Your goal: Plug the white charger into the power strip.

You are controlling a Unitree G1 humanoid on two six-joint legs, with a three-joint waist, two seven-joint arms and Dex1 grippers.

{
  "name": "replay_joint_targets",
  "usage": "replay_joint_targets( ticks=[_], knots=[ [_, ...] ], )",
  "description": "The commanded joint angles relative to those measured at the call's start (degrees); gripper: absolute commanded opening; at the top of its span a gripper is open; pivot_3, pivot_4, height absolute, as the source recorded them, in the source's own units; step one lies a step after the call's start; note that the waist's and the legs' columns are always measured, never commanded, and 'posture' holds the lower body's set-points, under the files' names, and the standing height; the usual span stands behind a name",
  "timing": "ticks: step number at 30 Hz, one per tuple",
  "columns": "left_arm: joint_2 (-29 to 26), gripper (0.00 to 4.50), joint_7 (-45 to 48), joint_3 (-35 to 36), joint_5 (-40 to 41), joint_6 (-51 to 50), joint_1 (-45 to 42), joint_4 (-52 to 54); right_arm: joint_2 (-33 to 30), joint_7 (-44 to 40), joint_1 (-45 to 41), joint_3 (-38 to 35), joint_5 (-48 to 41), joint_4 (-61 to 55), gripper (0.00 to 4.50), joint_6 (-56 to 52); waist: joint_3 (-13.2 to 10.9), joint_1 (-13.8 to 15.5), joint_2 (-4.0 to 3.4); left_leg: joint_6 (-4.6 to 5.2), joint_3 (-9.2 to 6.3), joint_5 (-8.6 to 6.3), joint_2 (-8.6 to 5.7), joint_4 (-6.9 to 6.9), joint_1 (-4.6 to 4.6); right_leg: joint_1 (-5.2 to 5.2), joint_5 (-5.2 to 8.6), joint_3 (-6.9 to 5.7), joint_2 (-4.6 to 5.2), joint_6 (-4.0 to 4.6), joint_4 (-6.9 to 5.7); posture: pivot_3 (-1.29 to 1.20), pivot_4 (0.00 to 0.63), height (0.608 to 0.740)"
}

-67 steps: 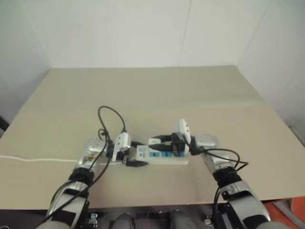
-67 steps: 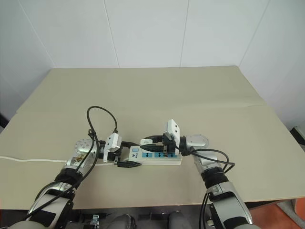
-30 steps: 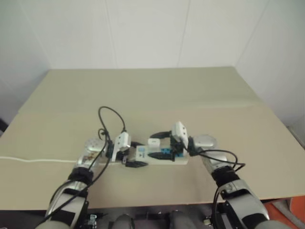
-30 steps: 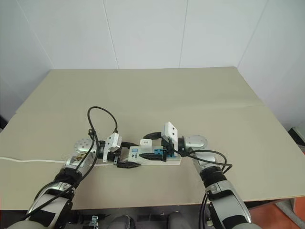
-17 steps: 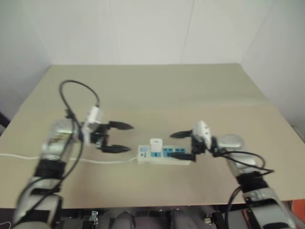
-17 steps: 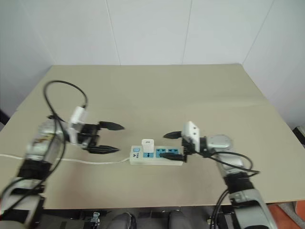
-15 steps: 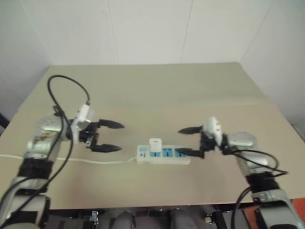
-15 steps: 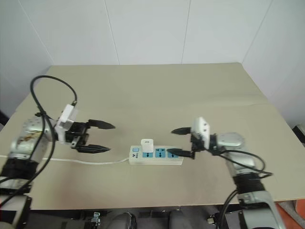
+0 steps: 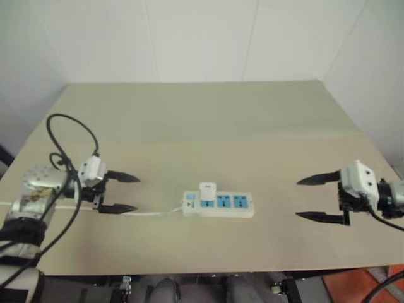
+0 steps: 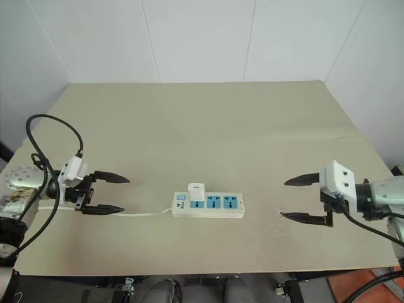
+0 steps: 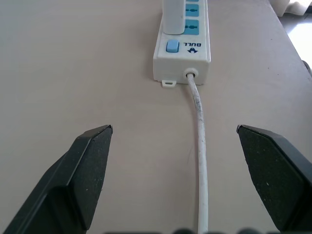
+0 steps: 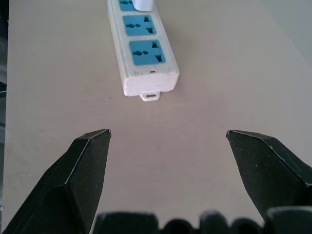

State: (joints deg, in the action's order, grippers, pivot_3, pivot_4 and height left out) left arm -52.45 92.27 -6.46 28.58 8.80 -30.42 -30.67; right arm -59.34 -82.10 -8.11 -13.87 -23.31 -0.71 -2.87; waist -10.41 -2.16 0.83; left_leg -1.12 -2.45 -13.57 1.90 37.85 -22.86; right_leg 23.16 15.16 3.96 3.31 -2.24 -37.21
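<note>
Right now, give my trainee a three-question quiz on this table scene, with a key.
1. True or false: the small white plastic charger stands plugged into the long white power strip.
2. How many blue sockets stay free?
3. Which is gripping the strip: A left gripper, B right gripper, C neither?

Key: 1 true. 2 two. 3 C; both hang apart from it on either side, jaws open, the thin white cord running towards the left one.
</note>
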Motion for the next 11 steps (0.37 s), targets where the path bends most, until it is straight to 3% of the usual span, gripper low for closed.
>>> replay_joint_targets(
  ticks=[1, 11],
  knots=[
    [0.57, 4.45, 0.23, 2.11, -0.09, 0.01, 0.1, 1.2, -1.73, 0.31, 1.36, -3.46, 0.0, -1.75, 4.5, 1.85, 0.0, -0.06, 0.0, 0.0, 0.0, 0.0, 0.0, 0.0, 0.0, 0.0, 0.0, 0.0, 0.0, 0.0, 0.0, 0.0, 0.15, 0.74],
    [1.95, 4.45, 0.23, 2.33, -1.37, -0.62, -1.46, 0.23, -3.34, 0.79, 6.41, -5.96, -0.58, -3.38, 4.5, 1.35, 0.0, -0.02, 0.02, 0.0, 0.0, 0.0, -0.01, 0.02, 0.0, -0.02, 0.0, 0.01, 0.0, 0.0, 0.0, 0.0, 0.15, 0.74]
  ],
)
